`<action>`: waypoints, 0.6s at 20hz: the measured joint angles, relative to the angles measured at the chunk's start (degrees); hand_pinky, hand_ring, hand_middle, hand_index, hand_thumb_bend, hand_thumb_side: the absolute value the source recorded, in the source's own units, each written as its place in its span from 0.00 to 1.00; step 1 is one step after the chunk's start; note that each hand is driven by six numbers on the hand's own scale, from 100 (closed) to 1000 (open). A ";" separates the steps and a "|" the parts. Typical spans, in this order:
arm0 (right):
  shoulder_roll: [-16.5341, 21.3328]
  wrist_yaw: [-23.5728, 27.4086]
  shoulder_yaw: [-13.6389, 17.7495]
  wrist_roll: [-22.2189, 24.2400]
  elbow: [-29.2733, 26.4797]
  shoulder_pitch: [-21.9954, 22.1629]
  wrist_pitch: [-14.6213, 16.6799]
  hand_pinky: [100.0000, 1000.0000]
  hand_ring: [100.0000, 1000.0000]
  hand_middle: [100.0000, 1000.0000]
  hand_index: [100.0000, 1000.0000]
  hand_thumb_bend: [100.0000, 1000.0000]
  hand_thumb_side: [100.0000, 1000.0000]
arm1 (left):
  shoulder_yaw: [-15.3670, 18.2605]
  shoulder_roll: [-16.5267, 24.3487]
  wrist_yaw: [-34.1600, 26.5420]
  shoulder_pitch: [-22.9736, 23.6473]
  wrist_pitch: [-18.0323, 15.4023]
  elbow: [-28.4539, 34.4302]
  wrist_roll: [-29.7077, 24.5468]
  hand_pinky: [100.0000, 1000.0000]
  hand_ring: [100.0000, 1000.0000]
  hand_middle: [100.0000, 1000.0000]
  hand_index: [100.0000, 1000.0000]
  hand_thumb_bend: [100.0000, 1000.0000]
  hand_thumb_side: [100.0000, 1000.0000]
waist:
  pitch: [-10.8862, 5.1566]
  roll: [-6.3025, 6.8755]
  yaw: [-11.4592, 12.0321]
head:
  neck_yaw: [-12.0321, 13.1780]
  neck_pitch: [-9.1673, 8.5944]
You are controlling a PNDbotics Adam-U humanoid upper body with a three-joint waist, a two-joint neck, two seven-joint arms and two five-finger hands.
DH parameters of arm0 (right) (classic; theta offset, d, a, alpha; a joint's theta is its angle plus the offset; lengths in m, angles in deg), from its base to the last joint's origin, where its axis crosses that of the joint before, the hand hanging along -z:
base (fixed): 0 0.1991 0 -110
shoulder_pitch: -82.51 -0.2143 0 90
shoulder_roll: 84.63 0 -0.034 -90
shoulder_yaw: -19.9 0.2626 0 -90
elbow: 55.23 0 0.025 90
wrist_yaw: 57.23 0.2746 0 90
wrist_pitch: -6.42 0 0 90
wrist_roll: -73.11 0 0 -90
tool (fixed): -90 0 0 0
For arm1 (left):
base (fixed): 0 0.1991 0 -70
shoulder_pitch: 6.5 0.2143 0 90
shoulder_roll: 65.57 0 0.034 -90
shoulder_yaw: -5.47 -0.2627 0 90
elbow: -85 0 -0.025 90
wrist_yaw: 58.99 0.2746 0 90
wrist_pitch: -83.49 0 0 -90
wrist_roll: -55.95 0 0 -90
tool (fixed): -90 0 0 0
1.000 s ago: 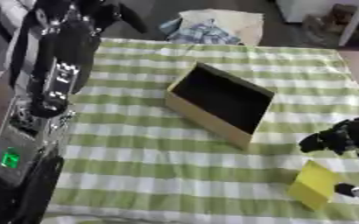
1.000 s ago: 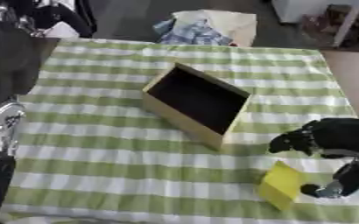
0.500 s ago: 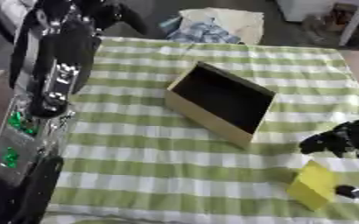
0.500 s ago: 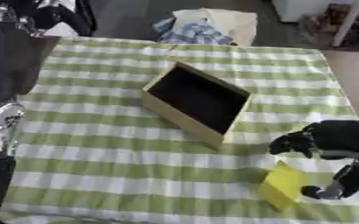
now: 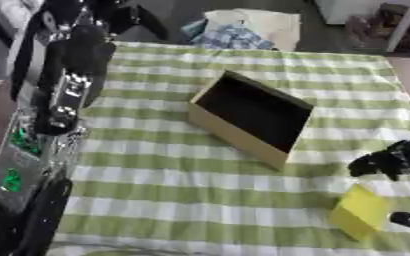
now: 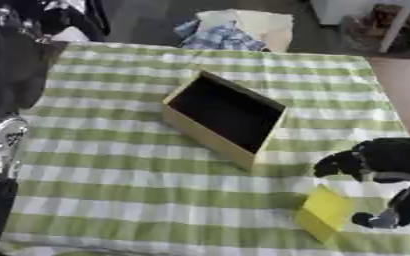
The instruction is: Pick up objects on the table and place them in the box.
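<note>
The surface (image 6: 112, 165) is covered by a soft green-and-white checked cloth, and near its centre sits the box (image 6: 222, 117), a tan, rigid, open-topped rectangle with a dark interior, seemingly empty and ready to receive items. At the near right, the right hand (image 6: 383, 162) brackets a yellow block (image 6: 324, 212), flat-faced and sharp-edged, resting on the cloth. Its fingers are spread open beside the block; actual contact cannot be confirmed.

Matt cardboard box (image 6: 222, 119), woven checked tablecloth (image 6: 112, 165), smooth yellow block (image 6: 324, 212)
</note>
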 measured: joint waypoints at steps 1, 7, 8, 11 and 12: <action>0.01 0.00 0.00 -0.03 0.00 0.00 0.03 0.59 0.43 0.90 0.98 0.22 0.43 | 0.00 0.00 0.00 0.00 0.01 0.00 -0.01 0.55 0.77 0.72 0.80 0.00 0.56 | 0.00 0.00 0.00 | 0.00 0.00; 0.07 0.00 0.01 -0.32 -0.01 0.21 0.32 0.57 0.42 0.90 0.98 0.22 0.42 | 0.00 0.00 0.00 0.01 0.20 0.00 -0.18 0.55 0.77 0.72 0.79 0.00 0.56 | 0.00 -0.02 -0.04 | -0.01 0.00; 0.06 0.00 -0.01 -0.37 -0.01 0.19 0.37 0.57 0.41 0.90 0.98 0.21 0.42 | 0.00 0.00 0.00 0.01 0.22 0.00 -0.21 0.55 0.77 0.72 0.79 0.00 0.56 | 0.00 -0.03 -0.02 | -0.02 0.00; -0.16 0.04 -0.29 -0.40 -0.01 -0.15 0.40 0.54 0.39 0.89 0.97 0.21 0.44 | 0.00 0.00 0.00 0.09 0.27 0.00 -0.26 0.55 0.77 0.72 0.80 0.00 0.56 | 0.00 -0.03 0.09 | -0.05 0.00; -0.34 0.09 -0.40 -0.39 0.00 -0.23 0.39 0.54 0.39 0.89 0.96 0.21 0.44 | 0.00 0.00 0.00 0.11 0.31 0.00 -0.30 0.55 0.77 0.72 0.80 0.00 0.56 | 0.00 -0.03 0.12 | -0.07 0.00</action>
